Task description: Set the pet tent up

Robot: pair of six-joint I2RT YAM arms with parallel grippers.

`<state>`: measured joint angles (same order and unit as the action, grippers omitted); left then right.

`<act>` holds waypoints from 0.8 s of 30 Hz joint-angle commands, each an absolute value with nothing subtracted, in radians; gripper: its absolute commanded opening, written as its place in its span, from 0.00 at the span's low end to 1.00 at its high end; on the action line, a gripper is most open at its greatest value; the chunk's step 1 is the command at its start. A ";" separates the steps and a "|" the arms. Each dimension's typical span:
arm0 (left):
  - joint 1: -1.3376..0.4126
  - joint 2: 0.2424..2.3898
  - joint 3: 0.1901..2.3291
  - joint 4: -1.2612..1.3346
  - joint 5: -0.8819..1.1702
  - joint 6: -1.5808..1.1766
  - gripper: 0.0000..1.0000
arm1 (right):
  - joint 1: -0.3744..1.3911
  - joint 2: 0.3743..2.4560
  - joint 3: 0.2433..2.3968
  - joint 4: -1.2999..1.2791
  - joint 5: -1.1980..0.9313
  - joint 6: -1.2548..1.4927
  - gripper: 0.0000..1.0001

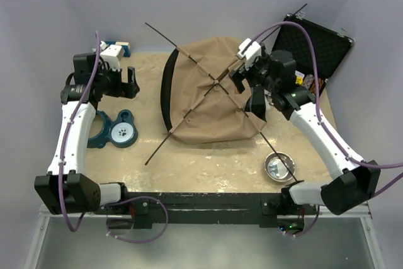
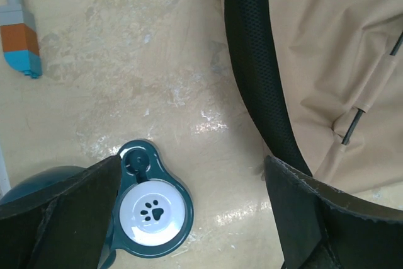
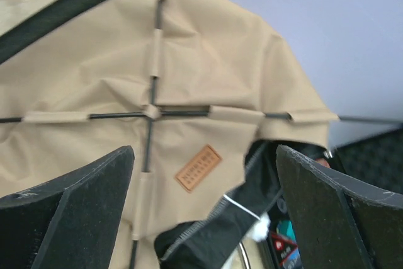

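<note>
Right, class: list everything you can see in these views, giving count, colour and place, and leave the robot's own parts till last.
pet tent: one, tan with black trim, table centre
poles: two, dark, crossed over the tent
paw-print dish: one, teal with white centre, near left
metal bowl: one, silver, near right
case: one, black, open, far right corner
small block: one, blue and white, far left
table: one, sandy beige, under everything
left gripper: one, black, open, between dish and tent
right gripper: one, black, open, over the tent's pole crossing
</note>
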<state>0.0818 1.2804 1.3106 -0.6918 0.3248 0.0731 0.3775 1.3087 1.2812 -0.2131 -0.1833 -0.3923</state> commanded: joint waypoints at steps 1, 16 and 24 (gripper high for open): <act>0.081 1.261 1.298 -0.715 0.435 0.063 1.00 | 0.497 1.336 1.360 -0.224 -0.288 -0.511 0.98; 0.412 1.200 1.166 -0.655 0.750 -0.170 1.00 | 1.005 1.612 1.414 -0.084 -0.304 -0.857 0.99; 0.480 1.137 1.111 -0.632 0.824 -0.161 0.99 | 1.141 1.801 1.443 -0.210 -0.324 -1.218 0.89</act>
<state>0.4652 1.1904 1.1309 -0.6834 0.7471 -0.1436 1.0985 1.7531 1.3781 -0.1345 -0.2813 -0.9943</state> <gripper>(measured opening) 0.994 0.937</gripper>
